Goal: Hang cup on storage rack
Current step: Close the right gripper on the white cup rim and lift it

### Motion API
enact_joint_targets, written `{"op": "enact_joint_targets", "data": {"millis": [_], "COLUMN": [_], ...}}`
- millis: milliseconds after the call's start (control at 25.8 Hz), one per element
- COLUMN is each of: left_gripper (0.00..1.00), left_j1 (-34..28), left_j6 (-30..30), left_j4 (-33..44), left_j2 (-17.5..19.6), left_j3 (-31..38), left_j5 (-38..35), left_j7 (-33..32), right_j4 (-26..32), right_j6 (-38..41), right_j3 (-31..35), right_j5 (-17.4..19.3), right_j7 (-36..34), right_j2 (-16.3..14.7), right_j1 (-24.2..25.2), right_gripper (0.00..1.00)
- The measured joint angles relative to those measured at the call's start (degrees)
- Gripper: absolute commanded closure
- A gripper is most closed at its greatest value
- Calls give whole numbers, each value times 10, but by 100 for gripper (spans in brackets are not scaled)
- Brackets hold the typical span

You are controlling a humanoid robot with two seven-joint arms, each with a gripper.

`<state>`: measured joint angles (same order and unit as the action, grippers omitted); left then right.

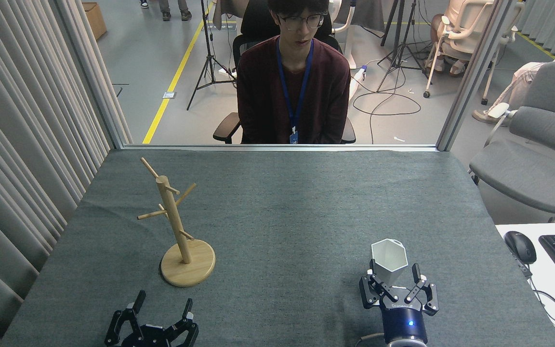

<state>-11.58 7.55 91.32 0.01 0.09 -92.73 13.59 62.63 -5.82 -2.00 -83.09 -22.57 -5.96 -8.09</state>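
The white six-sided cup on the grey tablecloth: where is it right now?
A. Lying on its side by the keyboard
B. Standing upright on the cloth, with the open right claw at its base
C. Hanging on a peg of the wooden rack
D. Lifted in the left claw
B. The white hexagonal cup stands upright on the grey cloth, with the open right gripper around its lower part; the light wooden mug rack has bare pegs.

Only lettering is a small white mark on the right gripper (396,283) body, too small to read. Person's blue lanyard badge (292,138): nothing legible either.
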Motion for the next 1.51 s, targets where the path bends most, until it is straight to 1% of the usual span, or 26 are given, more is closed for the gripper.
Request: {"op": "enact_joint_targets", "data": {"millis": [388,930,1240,1512], "left_gripper": [1,1,1,1], "left_j1": [2,3,3,4], "left_j6": [0,0,0,0], "left_j4": [0,2,2,2], "left_j2": [1,1,1,2], "left_j3": [1,2,3,3], "left_j5": [0,0,0,0], "left_j7": [1,1,1,3], "right_j4": [-39,-93,-133,-153], "right_j6": [0,-8,-9,-9], "right_j3": [-1,-5,-6,-5], "right_j5": [-1,-1,-1,0], "right_j7": [-1,-4,-6,-7], "right_j2": [-4,2,7,8], "right_j1": [-27,-58,-86,-104], "right_gripper": [2,2,2,2]}}
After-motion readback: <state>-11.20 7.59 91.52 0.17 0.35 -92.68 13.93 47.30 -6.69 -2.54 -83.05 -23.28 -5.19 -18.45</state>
